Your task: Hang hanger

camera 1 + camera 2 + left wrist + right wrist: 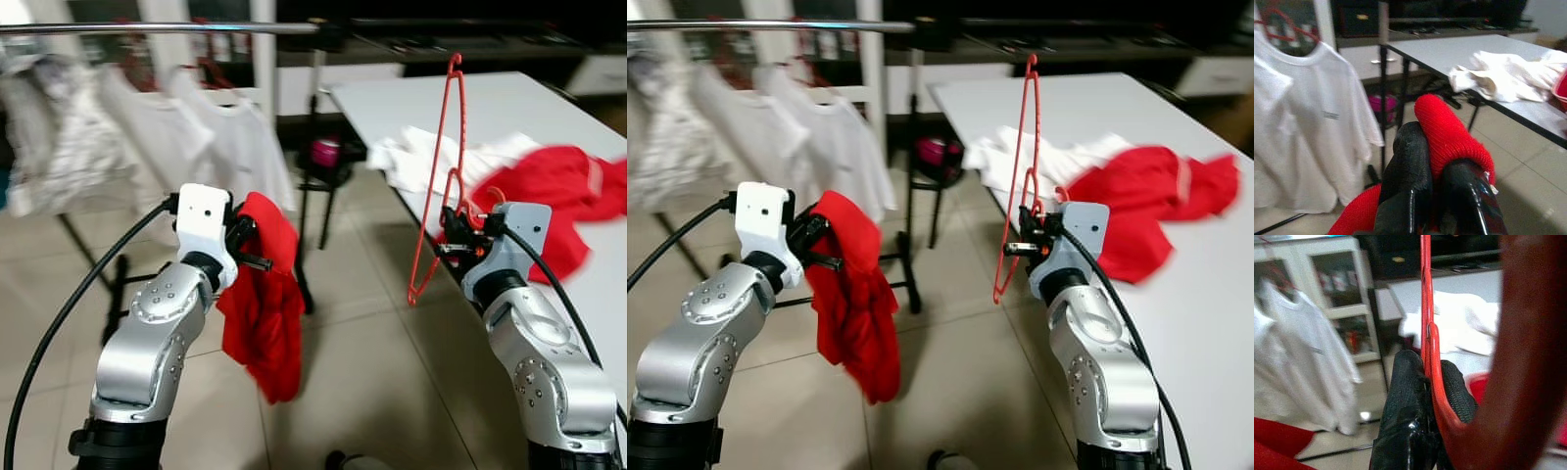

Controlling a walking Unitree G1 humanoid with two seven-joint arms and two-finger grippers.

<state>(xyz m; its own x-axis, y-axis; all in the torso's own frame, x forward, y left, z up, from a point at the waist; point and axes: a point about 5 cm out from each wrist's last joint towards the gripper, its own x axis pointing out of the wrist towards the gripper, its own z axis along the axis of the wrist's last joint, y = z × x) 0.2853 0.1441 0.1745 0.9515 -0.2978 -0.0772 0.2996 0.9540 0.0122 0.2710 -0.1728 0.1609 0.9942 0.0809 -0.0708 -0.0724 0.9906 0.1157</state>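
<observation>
While the right gripper (456, 238) pinches the red hanger (437, 176) near its neck, hanger is turned on its side, reaching above and below it, beside the table (607, 284); left gripper (247, 245) clamps a red garment (265, 313), hanging below it.

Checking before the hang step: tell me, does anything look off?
The red hanger in the right gripper is bare and turned on its side, while the red garment dangles bunched from the left gripper. More clothes lie heaped on the table.
</observation>
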